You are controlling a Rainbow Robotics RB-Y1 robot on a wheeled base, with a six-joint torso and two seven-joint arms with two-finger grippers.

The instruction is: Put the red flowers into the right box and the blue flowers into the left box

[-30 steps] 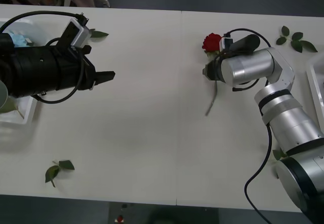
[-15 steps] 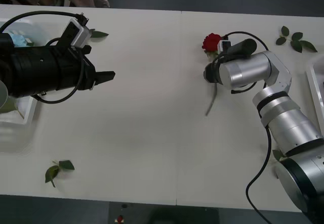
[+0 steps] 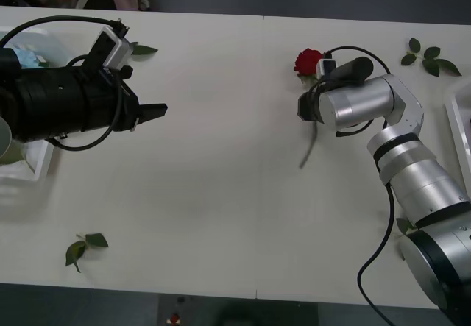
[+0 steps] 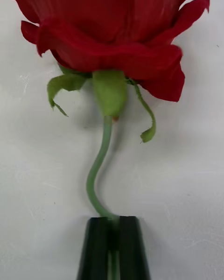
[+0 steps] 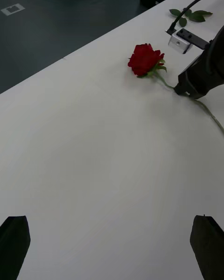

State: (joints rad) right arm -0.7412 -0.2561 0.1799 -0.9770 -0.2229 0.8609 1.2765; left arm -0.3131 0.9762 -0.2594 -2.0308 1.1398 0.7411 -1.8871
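Right gripper [image 4: 112,242] having just shifted slightly, now clamping red rose [image 3: 307,60] stem, readying slight shift and release on table; left gripper [image 5: 112,242] idling wide open, empty.

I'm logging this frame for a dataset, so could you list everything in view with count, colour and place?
red rose: one, deep red bloom on a green stem, far right-centre of the table, stem pinched by the right gripper.
leaf sprigs: four, green; one at the far right, one at the far left, one near the front left, one near the front right, partly under the right arm.
left box: one, white, left table edge.
right box: one, white, right table edge.
table: one, white.
left gripper: black, open, hovering over the table's left part.
right gripper: black fingers shut on the rose stem just below the bloom.
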